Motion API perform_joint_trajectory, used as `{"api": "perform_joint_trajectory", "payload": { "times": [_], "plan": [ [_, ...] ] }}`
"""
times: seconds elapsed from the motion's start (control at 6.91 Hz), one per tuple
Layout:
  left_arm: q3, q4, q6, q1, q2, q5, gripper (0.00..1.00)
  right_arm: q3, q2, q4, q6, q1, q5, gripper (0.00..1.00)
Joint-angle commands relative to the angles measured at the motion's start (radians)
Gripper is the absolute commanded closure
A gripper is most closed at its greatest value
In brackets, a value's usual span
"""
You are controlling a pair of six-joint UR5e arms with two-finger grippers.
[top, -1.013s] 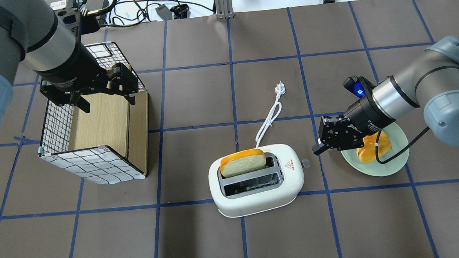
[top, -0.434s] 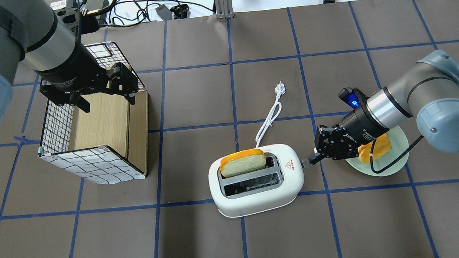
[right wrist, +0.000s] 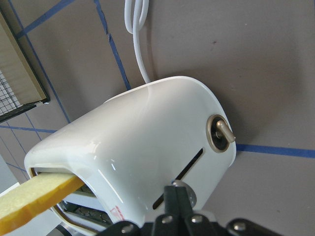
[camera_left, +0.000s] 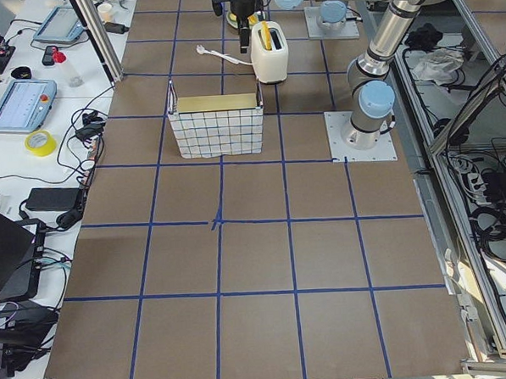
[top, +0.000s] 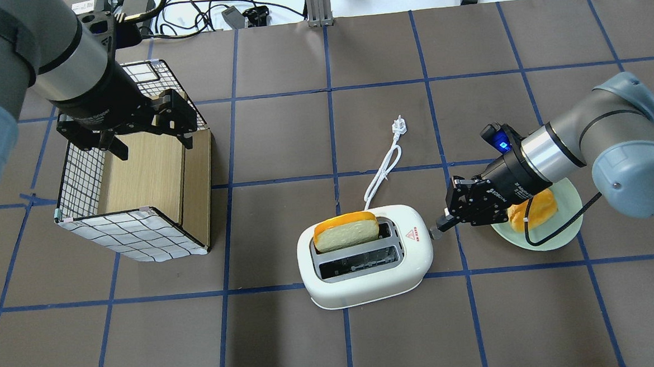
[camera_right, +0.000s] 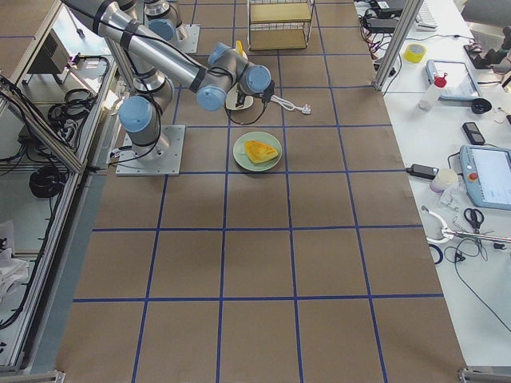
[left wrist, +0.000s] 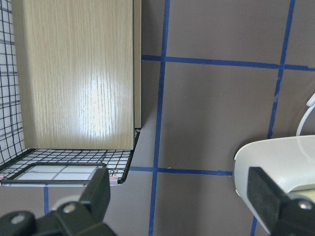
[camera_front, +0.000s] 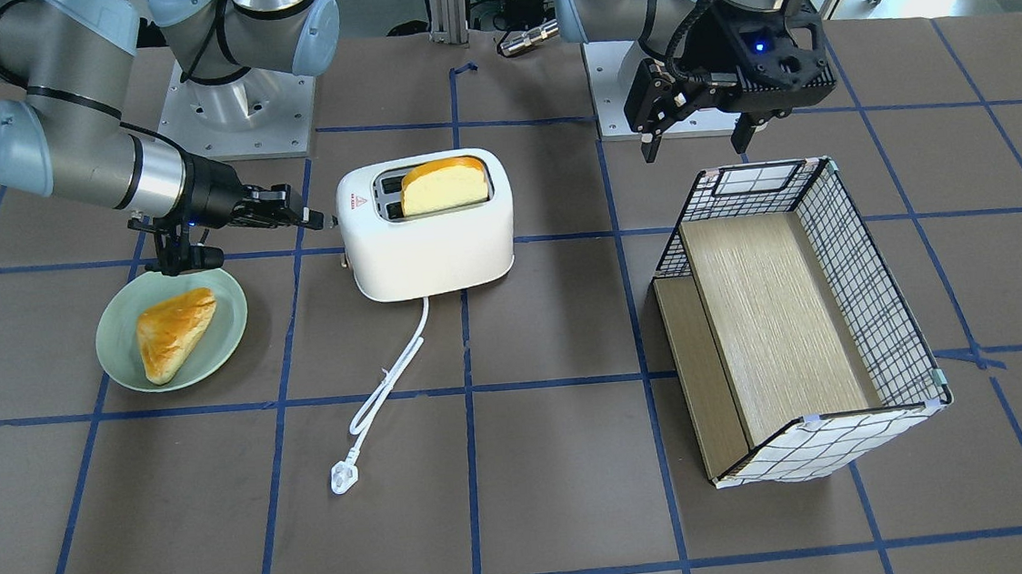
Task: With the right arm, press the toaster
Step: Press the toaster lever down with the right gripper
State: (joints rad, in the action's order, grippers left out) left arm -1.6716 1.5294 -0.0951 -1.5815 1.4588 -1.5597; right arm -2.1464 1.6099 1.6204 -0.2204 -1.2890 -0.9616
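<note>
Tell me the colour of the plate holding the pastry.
The plate is plain pale green, seen best in the exterior front-facing view.

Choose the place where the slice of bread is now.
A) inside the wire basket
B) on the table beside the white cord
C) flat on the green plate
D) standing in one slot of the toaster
D: the slice of bread stands up out of one slot of the toaster; the plate holds only a triangular pastry.
</note>
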Motion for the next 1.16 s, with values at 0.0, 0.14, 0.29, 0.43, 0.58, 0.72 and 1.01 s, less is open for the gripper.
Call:
{"api": "perform_joint_trajectory", "payload": {
  "times": [0.0, 0.14, 0.29, 0.43, 0.58, 0.72, 1.01],
  "plan": [
    [0.0, 0.0, 0.0, 0.0, 0.0, 0.0, 0.0, 0.0, -0.033, 0.004, -0.022, -0.001, 0.006, 1.0],
    [0.0, 0.0, 0.0, 0.0, 0.0, 0.001, 0.0, -0.001, -0.038, 0.004, -0.03, -0.001, 0.009, 1.0],
    [0.0, 0.0, 0.0, 0.0, 0.0, 0.0, 0.0, -0.003, -0.039, 0.006, -0.03, -0.001, 0.009, 1.0],
    [0.0, 0.0, 0.0, 0.0, 0.0, 0.0, 0.0, -0.001, -0.051, 0.007, -0.033, -0.001, 0.009, 1.0],
    [0.001, 0.0, 0.0, 0.0, 0.0, 0.0, 0.0, -0.003, -0.06, 0.016, -0.04, -0.001, 0.011, 1.0],
    [0.0, 0.0, 0.0, 0.0, 0.0, 0.0, 0.0, -0.004, -0.068, 0.025, -0.042, -0.001, 0.011, 1.0],
    [0.0, 0.0, 0.0, 0.0, 0.0, 0.001, 0.0, -0.003, -0.09, 0.048, -0.046, -0.001, 0.009, 1.0]
  ]
}}
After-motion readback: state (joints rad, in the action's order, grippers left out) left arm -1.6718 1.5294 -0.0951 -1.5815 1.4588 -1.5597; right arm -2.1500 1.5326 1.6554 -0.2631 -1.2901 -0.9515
